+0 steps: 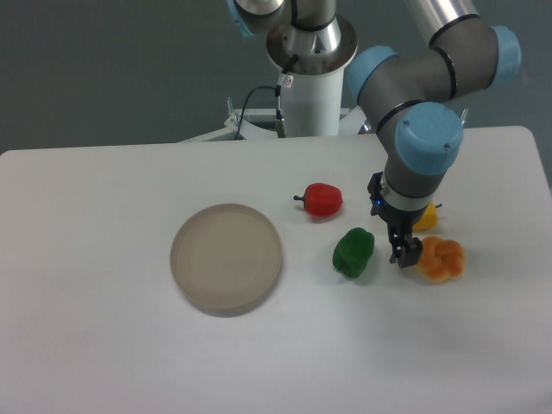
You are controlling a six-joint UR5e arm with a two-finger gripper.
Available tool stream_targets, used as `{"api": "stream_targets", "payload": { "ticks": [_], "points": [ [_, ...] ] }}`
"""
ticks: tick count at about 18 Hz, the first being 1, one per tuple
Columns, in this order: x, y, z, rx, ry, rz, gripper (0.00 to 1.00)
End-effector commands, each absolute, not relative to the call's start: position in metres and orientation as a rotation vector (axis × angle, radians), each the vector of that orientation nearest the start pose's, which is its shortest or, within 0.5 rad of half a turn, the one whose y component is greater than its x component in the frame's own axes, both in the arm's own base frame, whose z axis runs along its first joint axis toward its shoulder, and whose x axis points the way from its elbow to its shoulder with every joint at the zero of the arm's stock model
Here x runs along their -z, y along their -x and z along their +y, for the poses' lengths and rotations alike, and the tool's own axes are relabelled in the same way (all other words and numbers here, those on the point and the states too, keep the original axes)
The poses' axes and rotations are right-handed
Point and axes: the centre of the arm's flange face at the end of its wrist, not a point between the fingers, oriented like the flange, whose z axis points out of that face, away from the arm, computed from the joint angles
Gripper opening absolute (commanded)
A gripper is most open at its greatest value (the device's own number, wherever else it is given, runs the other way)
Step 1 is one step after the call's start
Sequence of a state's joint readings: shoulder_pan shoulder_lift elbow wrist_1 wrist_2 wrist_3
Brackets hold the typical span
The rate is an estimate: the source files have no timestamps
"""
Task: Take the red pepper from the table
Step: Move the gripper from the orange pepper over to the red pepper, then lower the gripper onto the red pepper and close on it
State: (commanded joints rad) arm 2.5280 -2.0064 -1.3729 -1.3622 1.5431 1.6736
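The red pepper [323, 200] is small and glossy with a short dark stem pointing left. It lies on the white table [103, 345] right of centre. My gripper [404, 253] hangs point-down to the right of it, between the green pepper [354, 252] and the orange lobed pepper [441, 260]. Its fingertips are close to the orange pepper's left side. The fingers look close together, but I cannot tell whether they are open or shut. The gripper holds nothing that I can see and is apart from the red pepper.
A round beige plate [226, 258] lies left of the peppers. A yellow piece [426, 216] shows partly behind my wrist. The robot base [308, 95] stands at the table's far edge.
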Motion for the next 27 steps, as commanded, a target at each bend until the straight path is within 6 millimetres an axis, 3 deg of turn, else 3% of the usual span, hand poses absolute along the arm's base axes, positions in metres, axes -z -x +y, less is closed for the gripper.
{"api": "stream_targets", "payload": {
  "ticks": [4,8,13,15,22,25,27],
  "points": [
    [-0.358,0.457,0.483,0.057,2.922,1.098,1.00],
    [-0.351,0.431,0.478,0.100,2.908,1.125,1.00],
    [-0.323,0.399,0.457,0.198,2.860,1.269,1.00],
    [-0.320,0.388,0.450,0.197,2.838,1.323,1.00],
    [-0.265,0.352,0.427,0.227,2.820,1.345,1.00],
    [-0.249,0.342,0.421,0.256,2.821,1.345,1.00],
    [-0.246,0.333,0.428,0.272,2.807,1.344,1.00]
  ]
}}
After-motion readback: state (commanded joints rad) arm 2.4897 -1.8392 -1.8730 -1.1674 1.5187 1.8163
